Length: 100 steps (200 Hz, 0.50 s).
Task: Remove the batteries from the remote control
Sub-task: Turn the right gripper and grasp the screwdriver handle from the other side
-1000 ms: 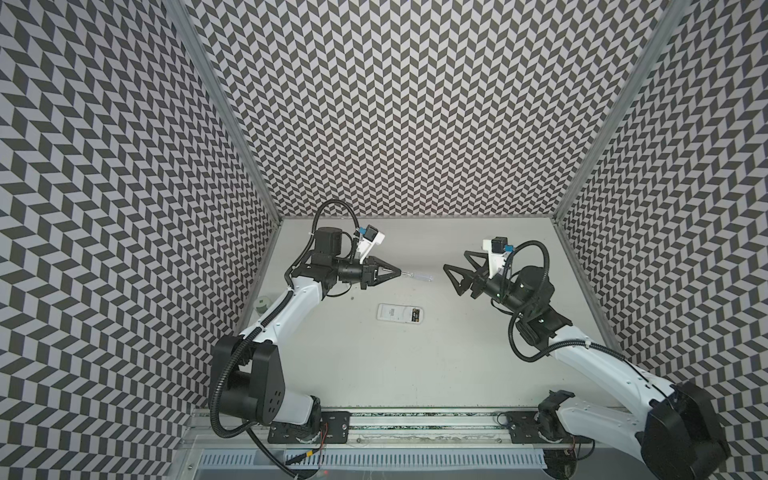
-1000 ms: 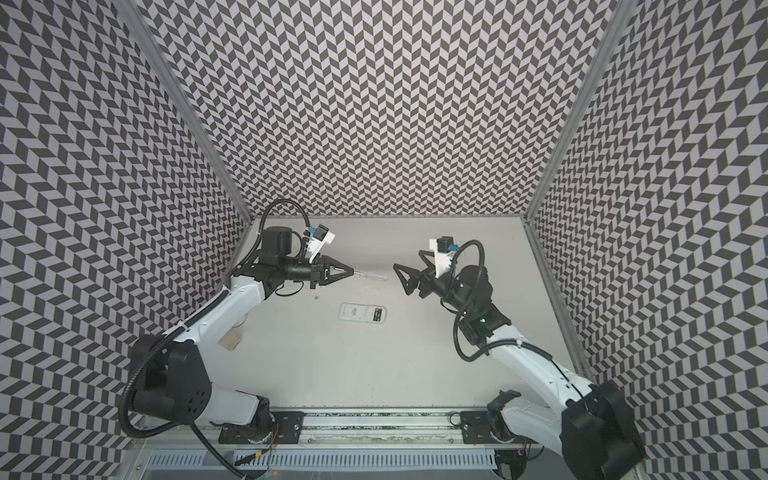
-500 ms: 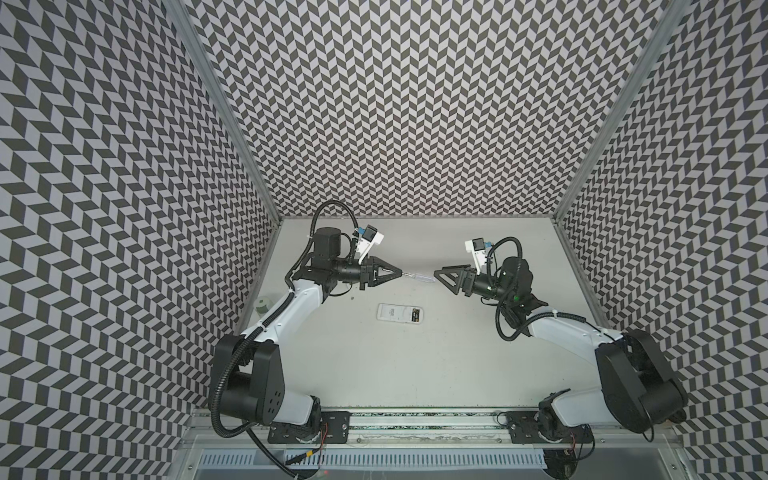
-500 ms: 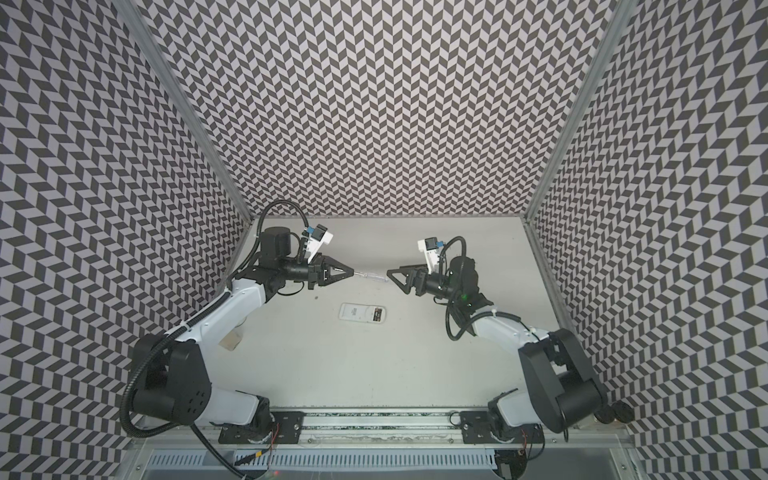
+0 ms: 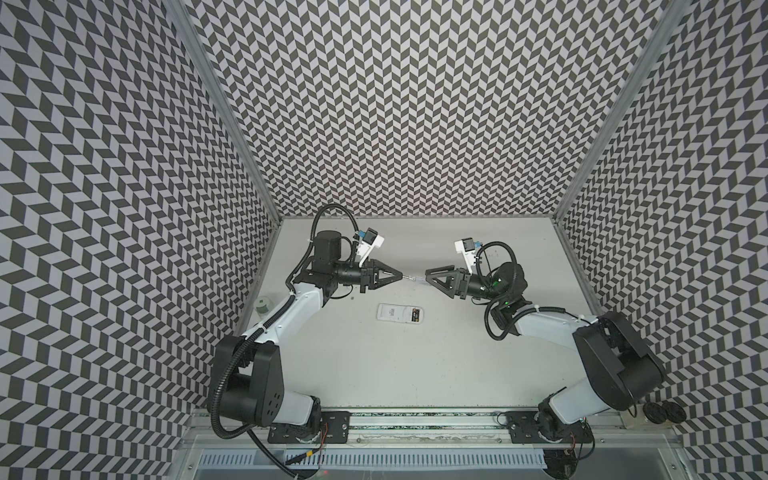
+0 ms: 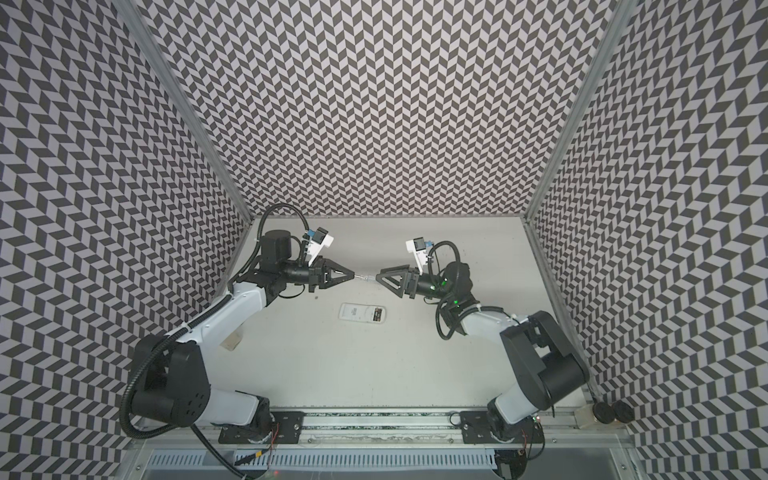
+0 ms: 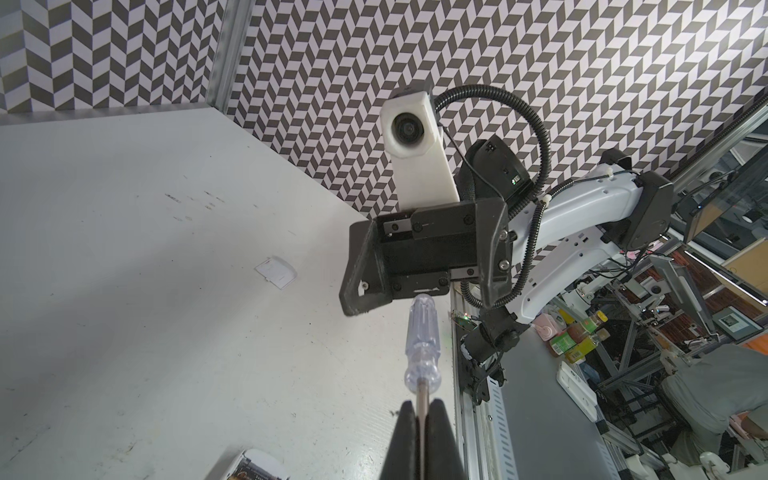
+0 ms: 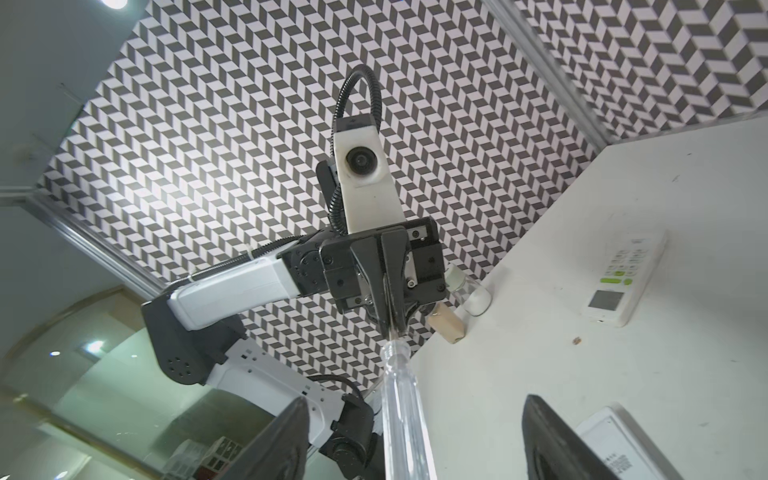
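Both arms are raised above the surface (image 5: 415, 374) and bent at the elbow. The wrists are levelled so that the two grippers are pointed at each other, tip to tip, over the middle of the workspace. The left gripper (image 5: 400, 275) is clenched on the thin metal shaft of a screwdriver (image 7: 420, 332), which is held roughly level and directed at the opposite arm. In the left wrist view, its black wedge-shaped fingers (image 7: 405, 440) are seen pressed against the shaft just beside the handle. The handle is made of clear, fluted plastic with a rounded end. The right gripper (image 8: 415, 401) is spread, with the handle placed between its black fingers. In the right wrist view a gap is seen on each side of the handle, so no grasp is shown. The remote control (image 5: 395, 324), a flat white plastic slab with rounded corners, is laid on the matte white surface below and between the grippers, apart from both. The batteries (image 5: 414, 326) are seated in its open compartment, at the end nearer the right arm. They are seen as dark cells, and their count cannot be told. A thin white battery cover (image 7: 276, 272) is laid apart on the surface.
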Available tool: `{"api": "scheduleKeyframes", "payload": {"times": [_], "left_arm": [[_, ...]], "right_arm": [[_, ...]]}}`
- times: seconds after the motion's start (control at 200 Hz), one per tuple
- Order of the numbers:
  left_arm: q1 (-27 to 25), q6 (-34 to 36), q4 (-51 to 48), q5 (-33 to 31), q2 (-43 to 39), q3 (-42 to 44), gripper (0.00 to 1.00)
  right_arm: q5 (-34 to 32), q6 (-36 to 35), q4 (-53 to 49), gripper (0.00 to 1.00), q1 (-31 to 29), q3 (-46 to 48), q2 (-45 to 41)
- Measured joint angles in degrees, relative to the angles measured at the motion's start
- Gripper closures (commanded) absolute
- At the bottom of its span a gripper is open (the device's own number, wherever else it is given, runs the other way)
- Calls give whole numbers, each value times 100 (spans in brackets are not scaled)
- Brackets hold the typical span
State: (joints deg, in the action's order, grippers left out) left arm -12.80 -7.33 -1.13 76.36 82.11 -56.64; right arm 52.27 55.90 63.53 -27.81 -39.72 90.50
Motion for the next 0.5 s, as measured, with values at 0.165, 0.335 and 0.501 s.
{"api": "scheduleKeyframes", "payload": {"times": [0.165,0.335,0.501], "left_arm": [[-46,-221,179,-63,-7,94,100],[-101,-382,369,-101,-7,160,100],[-105,-431,376,-111,-7,164,100]], "right_arm": [[4,549,852,35,-210,-48,389],[11,826,1362,44,-295,-66,570],[7,813,1386,47,-328,-142,608]]}}
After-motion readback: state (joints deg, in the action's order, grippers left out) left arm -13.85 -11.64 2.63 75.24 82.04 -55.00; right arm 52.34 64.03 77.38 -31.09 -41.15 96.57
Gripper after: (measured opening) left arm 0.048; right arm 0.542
